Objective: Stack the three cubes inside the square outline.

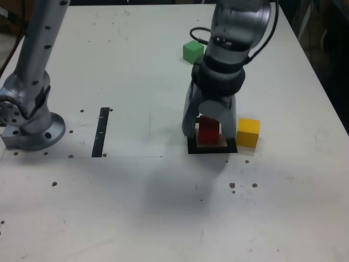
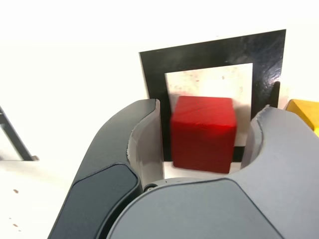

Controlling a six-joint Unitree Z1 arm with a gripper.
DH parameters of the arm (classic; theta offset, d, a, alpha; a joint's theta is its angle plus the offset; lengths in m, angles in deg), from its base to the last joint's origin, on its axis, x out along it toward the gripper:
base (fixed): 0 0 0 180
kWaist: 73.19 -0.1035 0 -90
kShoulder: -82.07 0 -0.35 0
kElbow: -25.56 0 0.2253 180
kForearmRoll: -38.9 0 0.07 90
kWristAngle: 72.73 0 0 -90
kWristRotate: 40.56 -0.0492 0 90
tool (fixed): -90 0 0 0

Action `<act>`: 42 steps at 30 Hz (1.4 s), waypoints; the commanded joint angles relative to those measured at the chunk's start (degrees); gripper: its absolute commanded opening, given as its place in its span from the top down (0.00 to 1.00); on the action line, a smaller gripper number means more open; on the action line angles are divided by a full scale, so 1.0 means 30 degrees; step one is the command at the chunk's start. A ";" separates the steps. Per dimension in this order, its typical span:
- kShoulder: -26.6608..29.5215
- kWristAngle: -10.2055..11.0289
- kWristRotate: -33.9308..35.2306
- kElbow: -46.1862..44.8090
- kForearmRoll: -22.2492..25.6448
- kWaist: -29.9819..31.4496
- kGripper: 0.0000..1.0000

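The red cube rests on the table in the square outline, wholly on the pale centre. My gripper straddles it from above, open. In the wrist view a narrow gap shows between each finger and the cube. The yellow cube stands just outside the outline, on the exterior view's right. The green cube sits farther back on the table, behind the arm.
A narrow black strip lies on the white table on the exterior view's left. The arm's base stands at the far left. The table's right edge runs diagonally, with dark clutter beyond it.
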 commanded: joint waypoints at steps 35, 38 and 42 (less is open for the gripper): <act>-0.3768 0.0916 -0.1567 1.1756 0.7009 0.0735 0.01; -0.3778 0.1052 -0.1825 1.1189 0.6987 0.0366 0.01; -0.3667 0.0998 -0.2147 1.0502 0.6845 -0.0013 0.02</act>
